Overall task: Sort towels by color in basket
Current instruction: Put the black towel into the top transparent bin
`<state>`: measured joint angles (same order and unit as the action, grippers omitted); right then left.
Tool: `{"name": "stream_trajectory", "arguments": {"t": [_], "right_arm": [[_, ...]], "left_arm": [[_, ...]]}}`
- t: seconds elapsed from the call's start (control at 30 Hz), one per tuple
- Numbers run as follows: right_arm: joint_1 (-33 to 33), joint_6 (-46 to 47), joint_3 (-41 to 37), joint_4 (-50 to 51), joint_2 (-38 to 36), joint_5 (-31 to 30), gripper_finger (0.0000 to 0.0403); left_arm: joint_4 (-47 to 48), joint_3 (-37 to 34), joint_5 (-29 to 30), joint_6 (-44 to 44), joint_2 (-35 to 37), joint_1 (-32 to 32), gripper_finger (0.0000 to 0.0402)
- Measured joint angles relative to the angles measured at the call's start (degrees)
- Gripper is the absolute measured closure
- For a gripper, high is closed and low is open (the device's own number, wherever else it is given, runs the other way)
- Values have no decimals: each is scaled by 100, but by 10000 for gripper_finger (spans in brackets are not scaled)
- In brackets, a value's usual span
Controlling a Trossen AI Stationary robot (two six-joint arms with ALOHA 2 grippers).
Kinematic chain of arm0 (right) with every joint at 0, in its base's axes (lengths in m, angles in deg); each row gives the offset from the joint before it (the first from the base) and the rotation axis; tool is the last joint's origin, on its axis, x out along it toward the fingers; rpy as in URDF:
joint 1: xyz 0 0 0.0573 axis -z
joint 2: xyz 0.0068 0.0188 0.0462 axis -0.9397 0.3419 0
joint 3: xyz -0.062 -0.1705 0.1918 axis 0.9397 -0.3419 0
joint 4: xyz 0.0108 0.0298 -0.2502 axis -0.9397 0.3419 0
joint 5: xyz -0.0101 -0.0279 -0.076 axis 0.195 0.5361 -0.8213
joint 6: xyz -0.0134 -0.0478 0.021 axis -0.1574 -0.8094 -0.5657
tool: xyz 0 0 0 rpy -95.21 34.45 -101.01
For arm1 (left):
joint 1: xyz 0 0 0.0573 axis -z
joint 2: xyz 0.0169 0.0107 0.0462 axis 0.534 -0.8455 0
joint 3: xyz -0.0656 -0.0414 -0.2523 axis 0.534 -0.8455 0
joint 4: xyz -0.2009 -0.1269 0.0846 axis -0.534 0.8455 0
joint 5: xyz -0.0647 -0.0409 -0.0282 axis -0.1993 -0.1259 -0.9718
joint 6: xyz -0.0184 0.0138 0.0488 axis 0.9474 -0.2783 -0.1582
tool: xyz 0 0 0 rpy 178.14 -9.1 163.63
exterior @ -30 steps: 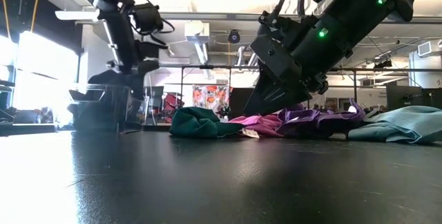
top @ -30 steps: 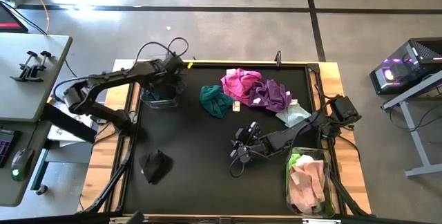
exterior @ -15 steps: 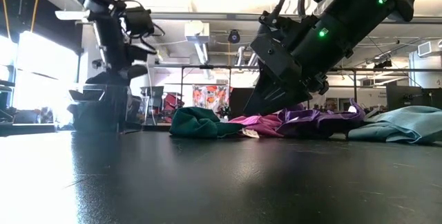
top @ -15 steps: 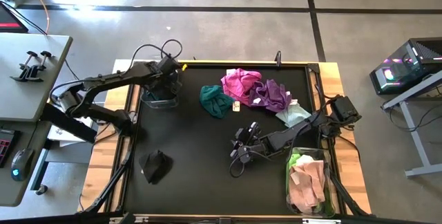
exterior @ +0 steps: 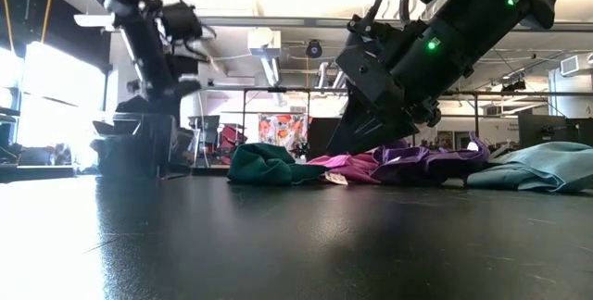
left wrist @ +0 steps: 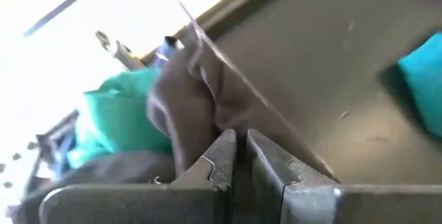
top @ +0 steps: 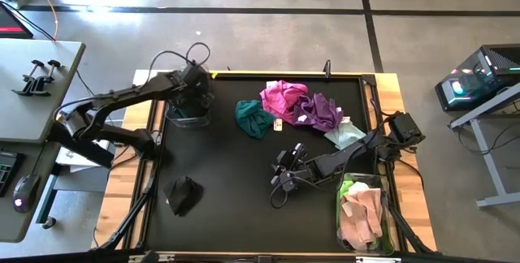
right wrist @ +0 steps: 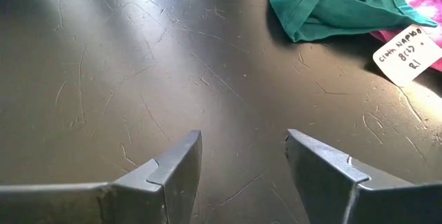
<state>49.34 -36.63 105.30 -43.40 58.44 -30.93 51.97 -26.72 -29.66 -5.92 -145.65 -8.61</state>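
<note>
Left gripper (top: 195, 92) sits over the clear bin (top: 188, 114) at the table's far left, fingers pressed nearly together with nothing visibly pinched; teal and dark cloth (left wrist: 124, 117) lie in the bin below. Right gripper (top: 284, 174) waits low over the mat's centre, jaws spread and empty.

Unsorted towels remain in a far-centre cluster — teal towel (top: 253, 118), magenta towel (top: 283, 98), purple towel (top: 321, 111), mint towel (top: 345, 135). A black towel (top: 183, 194) lies alone, near left. The near-right bin (top: 363, 214) holds pink and lime cloths.

Judgement: the drop looks done; lift straight up clear of the bin wall before travelling, so no fabric drags out.

Surface: a black mat (top: 236, 190), scuffed, on a wood-edged table. Room: grey concrete floor, a desk at left, equipment at right.
</note>
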Motion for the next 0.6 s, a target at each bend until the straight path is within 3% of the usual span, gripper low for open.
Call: {"name": "stream_trajectory", "arguments": {"t": [0.27,0.43,0.6], "right_arm": [[0,44,0,1,0,0,196],[0,44,0,1,0,0,196],[0,45,0,0,0,-2,196]], "left_arm": [[1696,816,112,460,843,100,378],[2766,858,806,1215,1030,98,386],[2680,511,903,1265,695,-57,400]]}}
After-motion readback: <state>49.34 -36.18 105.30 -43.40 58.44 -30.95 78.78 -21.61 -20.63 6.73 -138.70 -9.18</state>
